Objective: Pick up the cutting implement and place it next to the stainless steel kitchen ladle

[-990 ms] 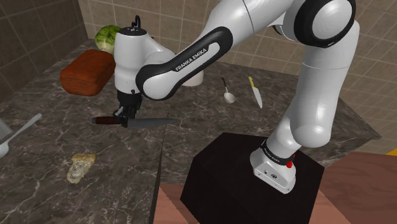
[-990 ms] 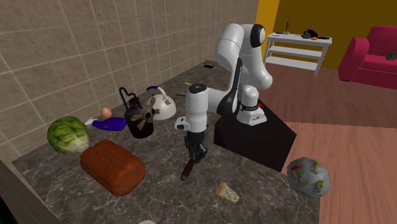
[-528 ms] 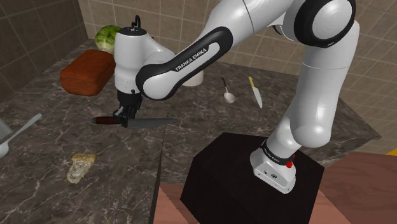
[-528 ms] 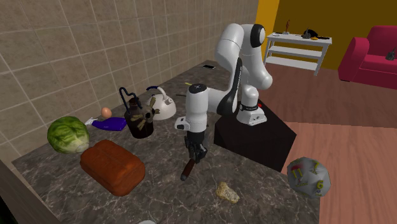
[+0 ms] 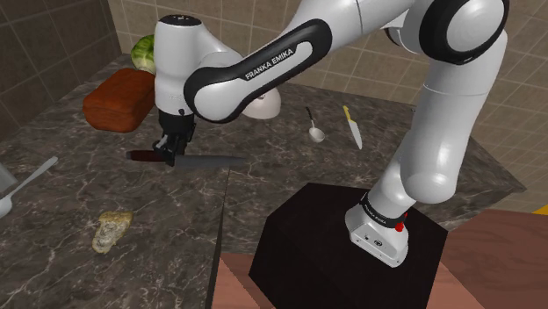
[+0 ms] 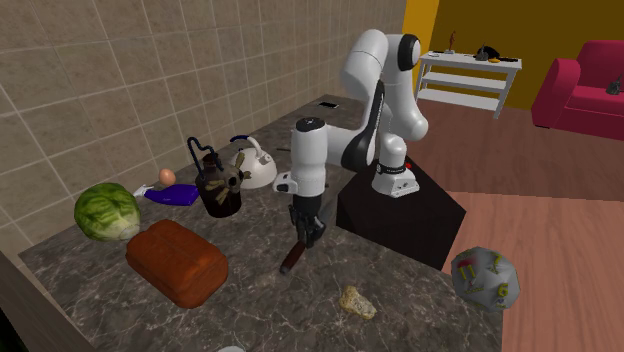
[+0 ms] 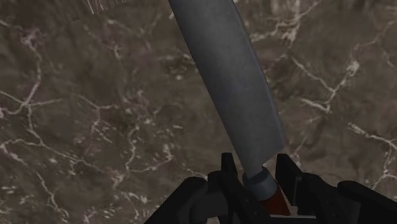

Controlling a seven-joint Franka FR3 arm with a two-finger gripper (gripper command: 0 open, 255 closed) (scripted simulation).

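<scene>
My gripper is shut on a knife with a grey blade and a dark red-brown handle, holding it level just above the dark marble counter. The wrist view has the fingers clasping the knife where the blade meets the handle. In the second exterior view the gripper hangs over the counter with the handle sticking out below it. The small metal ladle lies far off toward the shoulder view's right, near the back wall.
A yellow-handled knife lies just right of the ladle. A brown loaf and a green cabbage sit at the back left. A yellowish lump and a grey spoon lie in front. A white kettle and the black stand flank the arm.
The hand has risen with the knife in it and shifted slightly toward the shoulder view's left; the knife now hangs a little higher over the counter.
</scene>
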